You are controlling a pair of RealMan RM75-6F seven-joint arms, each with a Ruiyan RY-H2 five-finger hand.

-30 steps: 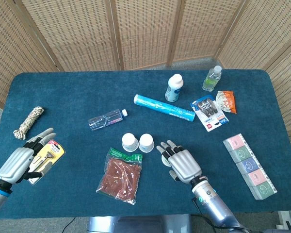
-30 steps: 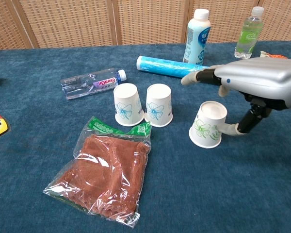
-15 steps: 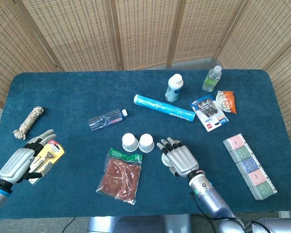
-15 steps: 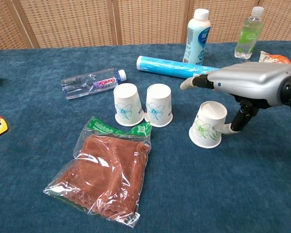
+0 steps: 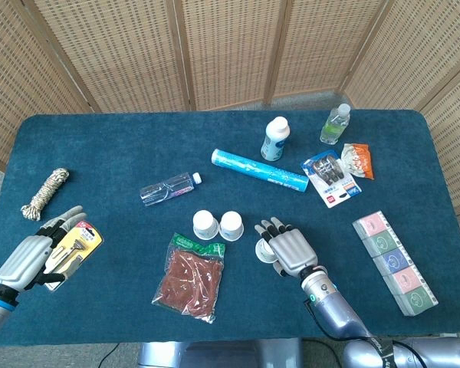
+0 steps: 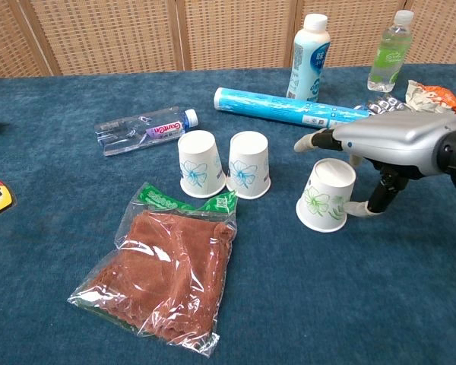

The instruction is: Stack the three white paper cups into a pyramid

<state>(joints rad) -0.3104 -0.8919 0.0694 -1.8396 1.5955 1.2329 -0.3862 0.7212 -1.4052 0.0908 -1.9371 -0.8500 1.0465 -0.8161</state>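
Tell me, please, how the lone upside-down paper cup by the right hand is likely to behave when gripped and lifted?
The paper cup looks thin-walled, so it probably crushes under a firm squeeze. It stands flat on its rim beside the right hand, and is probably light and tips easily.

Right hand (image 5: 286,249) hovers beside one upturned white cup (image 5: 219,225).

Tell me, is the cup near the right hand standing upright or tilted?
Upright. The third cup, upside down, stands flat on the table, like the other two cups.

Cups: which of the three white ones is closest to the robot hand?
The lone cup on the right, right under the right robot hand, whose thumb is at its side. The other two cups stand together further left, upside down.
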